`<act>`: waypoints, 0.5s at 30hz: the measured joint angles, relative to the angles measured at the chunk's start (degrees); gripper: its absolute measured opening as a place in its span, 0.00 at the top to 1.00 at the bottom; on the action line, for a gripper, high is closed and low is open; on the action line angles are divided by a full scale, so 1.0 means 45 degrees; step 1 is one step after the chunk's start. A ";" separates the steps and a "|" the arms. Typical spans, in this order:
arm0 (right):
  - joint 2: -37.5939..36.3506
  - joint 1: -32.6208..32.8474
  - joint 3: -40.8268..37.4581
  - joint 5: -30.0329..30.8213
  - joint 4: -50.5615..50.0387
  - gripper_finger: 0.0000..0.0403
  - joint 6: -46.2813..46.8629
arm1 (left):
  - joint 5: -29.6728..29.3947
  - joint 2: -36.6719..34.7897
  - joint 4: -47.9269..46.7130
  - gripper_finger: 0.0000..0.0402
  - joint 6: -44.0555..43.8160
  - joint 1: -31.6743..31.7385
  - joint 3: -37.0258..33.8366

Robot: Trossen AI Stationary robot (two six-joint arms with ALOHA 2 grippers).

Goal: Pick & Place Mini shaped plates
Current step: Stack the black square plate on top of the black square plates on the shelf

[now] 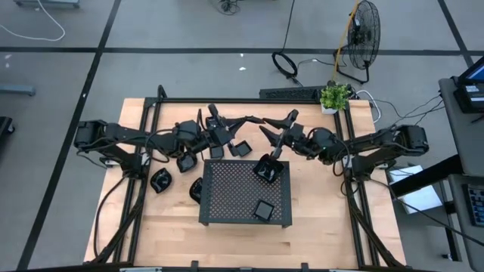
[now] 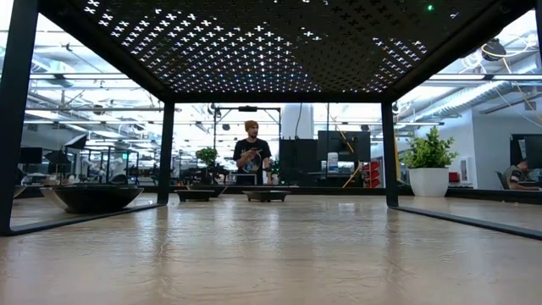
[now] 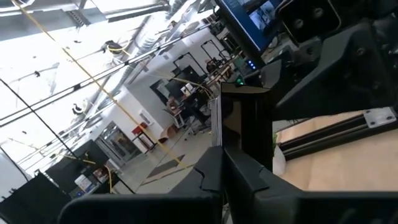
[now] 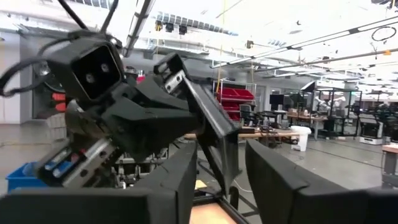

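Left gripper (image 1: 227,123) pinches a plate (image 3: 239,121) aloft by its rim; right gripper (image 1: 266,132) faces it, fingers parted. Below them, the tray (image 1: 227,189) carries two plates (image 1: 266,171). We judge these rigid, glossy, slippery, chip-prone: grip rims.

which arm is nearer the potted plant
Right. Its tool is raised just left of the potted plant in the high view; the left tool is slightly farther left.
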 joint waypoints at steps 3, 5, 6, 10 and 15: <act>0.0001 0.0000 0.0000 0.0010 -0.0086 0.77 -0.0220 | 0.0261 0.0000 -0.0005 0.97 -0.0067 -0.0005 0.0000; 0.0003 0.0000 0.0000 0.0015 -0.0091 0.82 -0.0237 | 0.0357 0.0000 0.0004 0.98 -0.0087 -0.0006 0.0000; 0.0005 0.0000 0.0000 0.0015 -0.0091 0.85 -0.0268 | 0.0399 0.0000 0.0000 0.99 -0.0083 -0.0025 0.0000; 0.0000 0.0000 0.0000 0.0048 -0.0086 0.95 -0.0739 | 0.0406 0.0000 0.0000 0.97 -0.0056 -0.0177 0.0000; -0.0005 0.0000 0.0000 0.0055 -0.0086 0.98 -0.0968 | 0.0436 0.0000 0.0015 0.91 0.0014 -0.0588 0.0000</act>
